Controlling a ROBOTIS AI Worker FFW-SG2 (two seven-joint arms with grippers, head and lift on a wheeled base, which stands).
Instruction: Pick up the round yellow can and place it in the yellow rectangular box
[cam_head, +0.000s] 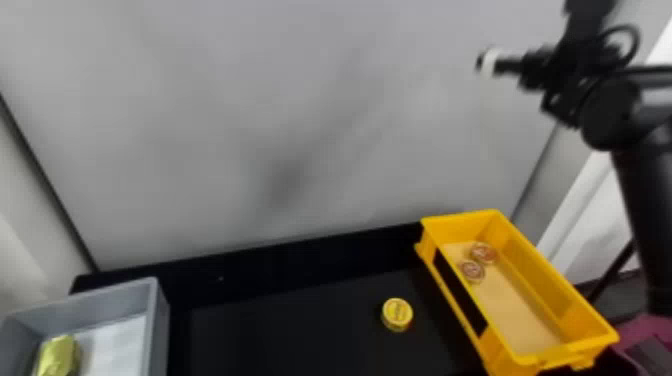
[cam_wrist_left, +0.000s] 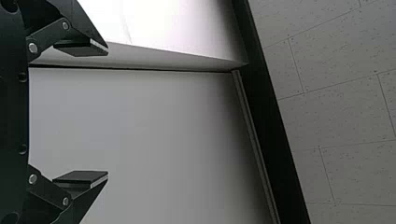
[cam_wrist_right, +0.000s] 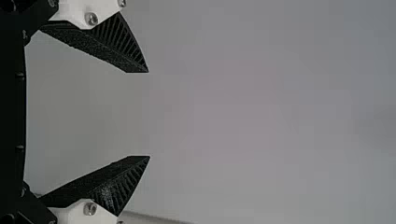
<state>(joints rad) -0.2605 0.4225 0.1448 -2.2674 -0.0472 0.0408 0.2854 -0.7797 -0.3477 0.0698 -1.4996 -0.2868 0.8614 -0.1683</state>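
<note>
A round yellow can (cam_head: 397, 314) stands on a black table (cam_head: 270, 325), left of the yellow rectangular box (cam_head: 555, 280) holding two reddish discs (cam_head: 484, 253). Farther left is a gray bin (cam_head: 159, 330). The right gripper (cam_head: 484, 62), raised high, and left gripper (cam_wrist_left: 108, 110) are open, empty.

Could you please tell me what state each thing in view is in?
Round yellow can: flat on the black table, outside the yellow box
Yellow box: open-topped, two round items inside
Grey box: open-topped, gold packet inside
Left gripper: jaws apart, empty
Right gripper: jaws apart, empty
</note>
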